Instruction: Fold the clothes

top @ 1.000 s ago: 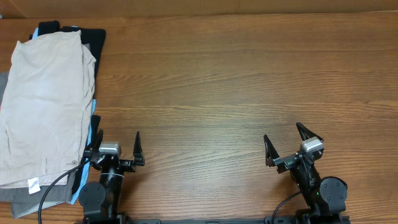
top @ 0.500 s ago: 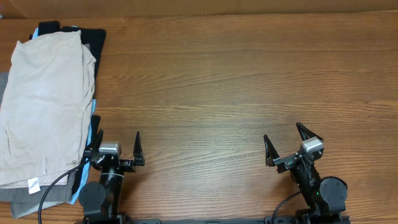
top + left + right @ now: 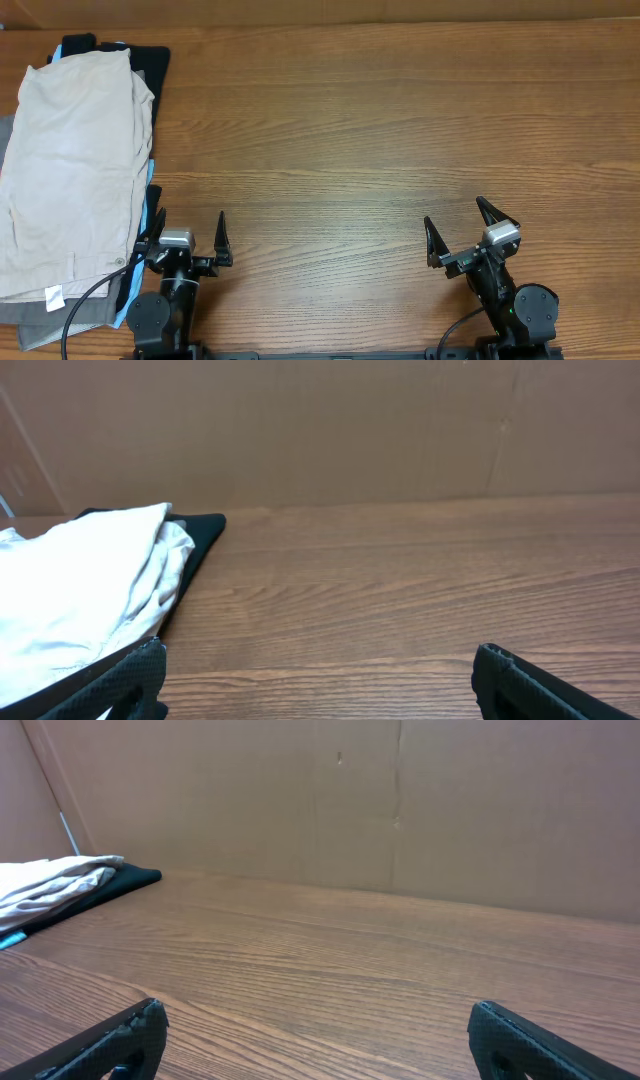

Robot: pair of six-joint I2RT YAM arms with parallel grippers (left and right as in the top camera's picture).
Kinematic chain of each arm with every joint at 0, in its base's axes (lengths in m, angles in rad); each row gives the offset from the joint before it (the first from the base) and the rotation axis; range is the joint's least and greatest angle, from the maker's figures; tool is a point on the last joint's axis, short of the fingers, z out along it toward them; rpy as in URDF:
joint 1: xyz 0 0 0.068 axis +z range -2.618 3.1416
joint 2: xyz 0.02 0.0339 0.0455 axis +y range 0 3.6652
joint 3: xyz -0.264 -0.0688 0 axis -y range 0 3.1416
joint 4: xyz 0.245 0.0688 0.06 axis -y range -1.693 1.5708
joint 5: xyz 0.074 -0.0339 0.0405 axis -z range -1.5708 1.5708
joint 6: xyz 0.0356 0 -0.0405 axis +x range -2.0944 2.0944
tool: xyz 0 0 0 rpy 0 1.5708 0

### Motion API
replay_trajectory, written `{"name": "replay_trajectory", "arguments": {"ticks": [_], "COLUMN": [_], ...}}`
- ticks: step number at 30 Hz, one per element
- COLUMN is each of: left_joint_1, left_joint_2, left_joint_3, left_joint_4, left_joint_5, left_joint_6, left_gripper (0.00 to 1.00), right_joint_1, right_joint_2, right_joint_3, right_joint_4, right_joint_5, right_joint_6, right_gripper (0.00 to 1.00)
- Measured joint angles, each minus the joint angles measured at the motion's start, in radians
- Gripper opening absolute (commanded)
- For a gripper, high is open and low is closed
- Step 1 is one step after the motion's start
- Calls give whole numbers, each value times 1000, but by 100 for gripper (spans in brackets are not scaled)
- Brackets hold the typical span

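The cream clothes (image 3: 72,170) lie folded on top of a pile at the table's left edge, with a small white tag (image 3: 54,296) at the near end. They also show in the left wrist view (image 3: 80,590) and far left in the right wrist view (image 3: 50,880). My left gripper (image 3: 188,235) is open and empty at the near edge, just right of the pile. My right gripper (image 3: 458,228) is open and empty at the near right, far from the clothes.
Under the cream clothes lie a black garment (image 3: 152,62), a light-blue one (image 3: 152,222) and grey trousers (image 3: 40,328). A brown cardboard wall (image 3: 350,430) stands behind the wooden table (image 3: 380,130).
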Motion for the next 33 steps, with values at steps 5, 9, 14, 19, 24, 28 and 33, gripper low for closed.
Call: {"name": "replay_trajectory", "arguments": {"ticks": [5, 9, 14, 19, 24, 28, 33], "left_joint_1": [0, 0, 0, 0, 0, 0, 0], "left_joint_2": [0, 0, 0, 0, 0, 8, 145], "left_joint_3": [0, 0, 0, 0, 0, 42, 248], "left_joint_4": [0, 0, 0, 8, 88, 57, 0], "left_joint_5": [0, 0, 0, 1, 2, 5, 6], "left_joint_6": [0, 0, 0, -3, -65, -144, -181], "left_gripper": [100, 100, 100, 100, 100, 100, 100], "right_joint_1": [0, 0, 0, 0, 0, 0, 0], "right_joint_2": [0, 0, 0, 0, 0, 0, 12], "right_joint_3": [0, 0, 0, 0, 0, 9, 124], "right_joint_4": [0, 0, -1, 21, 100, 97, 86], "right_joint_5": [0, 1, 6, -29, -76, -101, -117], "right_joint_6": [0, 0, 0, 7, 73, 126, 160], "right_gripper": [100, 100, 100, 100, 100, 100, 100]}}
